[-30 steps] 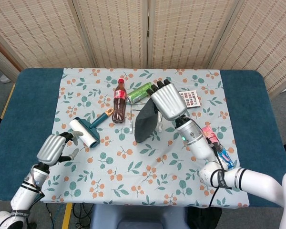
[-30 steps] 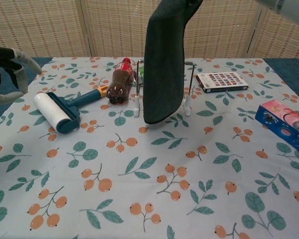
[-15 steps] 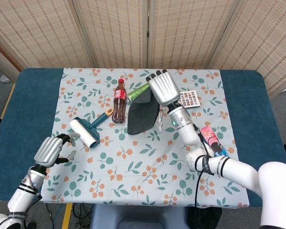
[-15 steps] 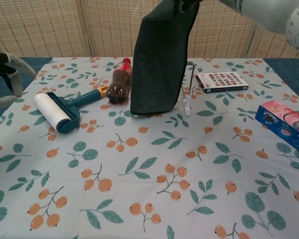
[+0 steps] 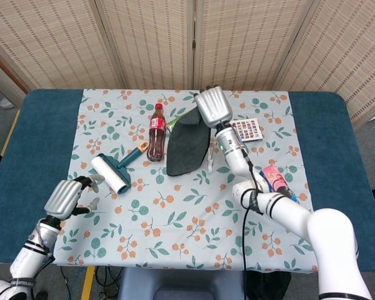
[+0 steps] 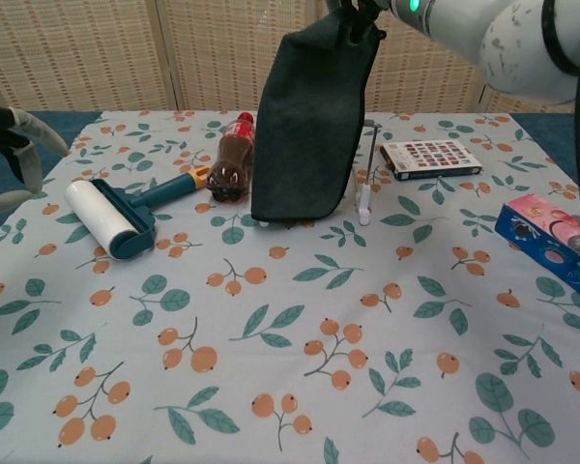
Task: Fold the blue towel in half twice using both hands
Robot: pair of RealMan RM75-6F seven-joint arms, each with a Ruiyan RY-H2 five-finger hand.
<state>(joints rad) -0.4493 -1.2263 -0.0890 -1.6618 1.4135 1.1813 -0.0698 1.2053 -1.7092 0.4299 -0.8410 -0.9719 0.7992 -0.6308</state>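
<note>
The right hand (image 5: pixel 212 107) grips the towel (image 6: pixel 307 126) by its top edge, so it hangs down over the middle of the table (image 5: pixel 44 125) with its lower hem touching the cloth (image 6: pixel 300 319), just beside the bottle (image 5: pixel 156 132). The left hand (image 5: pixel 65 197) hovers at the table's near-left edge, fingers apart and holding nothing, near the lint roller (image 5: pixel 110 172).

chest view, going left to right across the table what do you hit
left hand → lint roller → cola bottle → towel → card box → blue and pink box
</note>
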